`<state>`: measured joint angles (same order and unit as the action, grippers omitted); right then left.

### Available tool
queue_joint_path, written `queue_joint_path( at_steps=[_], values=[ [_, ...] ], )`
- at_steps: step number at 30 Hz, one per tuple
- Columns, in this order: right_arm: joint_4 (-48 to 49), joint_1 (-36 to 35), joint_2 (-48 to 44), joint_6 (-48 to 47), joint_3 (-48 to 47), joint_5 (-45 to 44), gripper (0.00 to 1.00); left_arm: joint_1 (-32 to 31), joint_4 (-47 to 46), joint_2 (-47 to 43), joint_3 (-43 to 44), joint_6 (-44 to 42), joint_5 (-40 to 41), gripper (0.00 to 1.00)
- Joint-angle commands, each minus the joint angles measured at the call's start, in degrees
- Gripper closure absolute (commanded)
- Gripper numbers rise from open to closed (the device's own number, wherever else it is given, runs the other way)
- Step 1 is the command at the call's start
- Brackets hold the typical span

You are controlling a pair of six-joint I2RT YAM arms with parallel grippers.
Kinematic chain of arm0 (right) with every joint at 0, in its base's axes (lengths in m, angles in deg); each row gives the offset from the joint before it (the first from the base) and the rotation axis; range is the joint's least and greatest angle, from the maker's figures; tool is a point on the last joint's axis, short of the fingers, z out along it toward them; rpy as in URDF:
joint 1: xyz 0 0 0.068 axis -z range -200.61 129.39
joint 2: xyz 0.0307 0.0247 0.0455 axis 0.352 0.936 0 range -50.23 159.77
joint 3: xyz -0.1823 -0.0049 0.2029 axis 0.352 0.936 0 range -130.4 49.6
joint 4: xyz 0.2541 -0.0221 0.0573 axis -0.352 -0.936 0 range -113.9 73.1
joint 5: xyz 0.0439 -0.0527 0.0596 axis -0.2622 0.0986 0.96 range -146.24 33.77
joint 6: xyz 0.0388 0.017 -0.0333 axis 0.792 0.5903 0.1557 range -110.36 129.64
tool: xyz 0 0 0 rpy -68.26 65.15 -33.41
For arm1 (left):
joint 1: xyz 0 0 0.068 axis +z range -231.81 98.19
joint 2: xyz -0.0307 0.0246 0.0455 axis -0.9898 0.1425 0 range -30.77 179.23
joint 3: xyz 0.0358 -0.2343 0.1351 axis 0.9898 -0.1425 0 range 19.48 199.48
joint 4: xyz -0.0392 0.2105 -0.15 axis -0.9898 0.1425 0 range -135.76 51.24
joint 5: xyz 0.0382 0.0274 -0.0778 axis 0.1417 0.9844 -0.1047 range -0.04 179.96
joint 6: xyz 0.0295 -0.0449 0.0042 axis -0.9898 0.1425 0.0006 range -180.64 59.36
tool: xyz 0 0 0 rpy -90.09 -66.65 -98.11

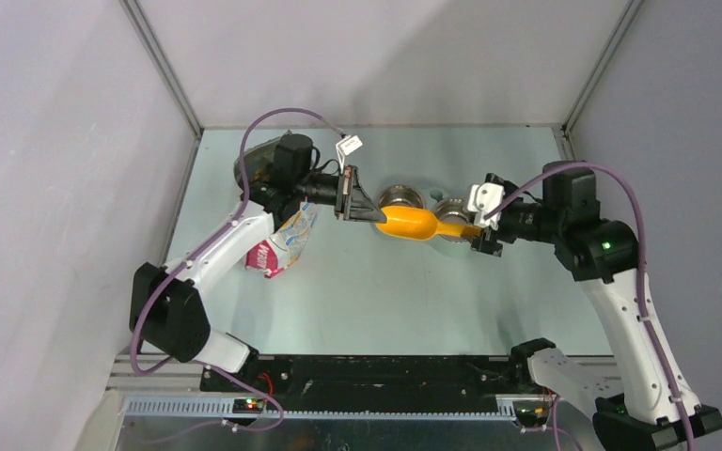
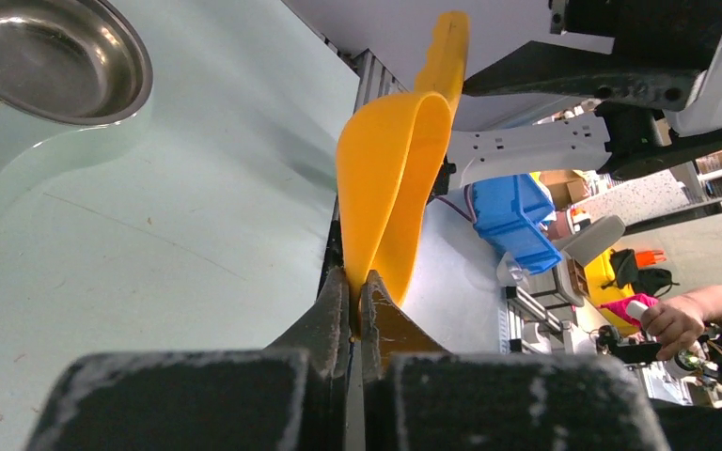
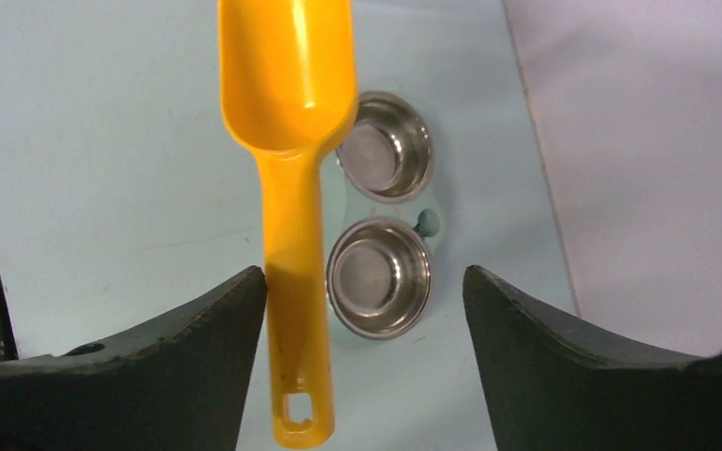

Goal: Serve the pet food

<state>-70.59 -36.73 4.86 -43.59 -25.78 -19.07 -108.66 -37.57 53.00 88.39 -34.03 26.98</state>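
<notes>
White printed foil bag (image 1: 287, 246) is seen lying at far left, partly under the left arm. No pet food is visible in any view; it is judged to be inside that bag. As loose, light, hard bits it cannot be pinched. It is expected to roll and scatter, so it has to be carried in a scoop held level.

Left gripper (image 2: 357, 282) is clamped on the front lip of the yellow plastic scoop (image 3: 287, 75), which is held in the air mid-table, its bowl empty. The scoop is judged light, stiff and smooth, so slip-prone at that thin lip; the long handle is the better hold.

Twin stainless steel bowls (image 3: 378, 277) in a pale holder are set beneath and slightly beyond the scoop; both look empty.

Right gripper (image 3: 365, 277) is released, jaws wide, with the handle lying by one finger, ungripped; contact cannot be told.

In the way: part of the bag is covered by the left arm, and its mouth cannot be made out. The bowls sit right under the scoop, so a dropped scoop could strike them.
</notes>
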Motion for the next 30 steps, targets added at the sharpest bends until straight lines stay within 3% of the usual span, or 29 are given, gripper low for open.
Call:
queue_joint_path(
  at_steps=[1,9,11,15,16,17,18,19,20,21,25,27,30],
  values=[
    [-3.27,-1.83,1.01,-6.99,0.13,-3.48,0.24,0.31,-1.99,-2.58,0.52,1.09,-2.84,1.0],
    [-10.17,-4.2,0.82,-8.55,0.11,-3.36,0.38,0.31,-2.56,-4.59,-0.38,1.77,-2.87,1.0],
    [-10.45,-5.78,0.58,-8.13,0.09,-5.22,0.47,0.31,-2.53,-5.31,-0.88,1.78,-3.01,1.0],
    [-10.15,-9.46,1.15,-7.37,0.07,-9.35,0.85,0.31,-0.5,-7.73,-2.22,-0.46,-1.79,0.99],
    [-9.62,-9.64,1.29,-6.82,0.1,-9.8,0.89,0.29,1.54,-8.18,-1.98,-2.81,0.73,0.87],
    [-9.56,-9.92,1.31,-5.99,0.13,-9.77,0.95,0.25,9.21,-9.23,-0.54,-10.97,6.51,0.76],
    [-9.96,-10.08,1.31,-5.73,0.13,-9.66,0.97,-0.04,13.56,-9.81,0.35,-15.8,9.87,0.59],
    [-10.39,-10.78,1.23,-5.54,0.14,-9.75,1.0,-0.17,19.88,-11.33,1.38,-25.25,17.18,0.53],
    [-11.61,-11.22,1.24,-5.51,0.14,-9.7,1.0,-0.27,21.89,-12.17,1.53,-28.79,20.31,0.46],
    [-12.23,-11.9,1.33,-5.29,0.07,-9.64,1.0,-0.29,23.92,-14.17,1.09,-34.96,26.34,0.44],
    [-14.04,-12.85,3.45,-3.21,0.11,-7.55,1.0,-1.01,20.89,-20.64,-2.5,-49.92,36.62,0.43],
    [-13.42,-13.24,4.62,-2.83,0.04,-6.92,1.0,-2.72,21.32,-21.32,-1.79,-55.59,38.39,0.43],
    [-11.32,-13.56,6.23,-0.64,-1.3,-5.71,1.0,-4.06,17.18,-22.52,-2.08,-56.11,35.66,0.42]
  ],
)
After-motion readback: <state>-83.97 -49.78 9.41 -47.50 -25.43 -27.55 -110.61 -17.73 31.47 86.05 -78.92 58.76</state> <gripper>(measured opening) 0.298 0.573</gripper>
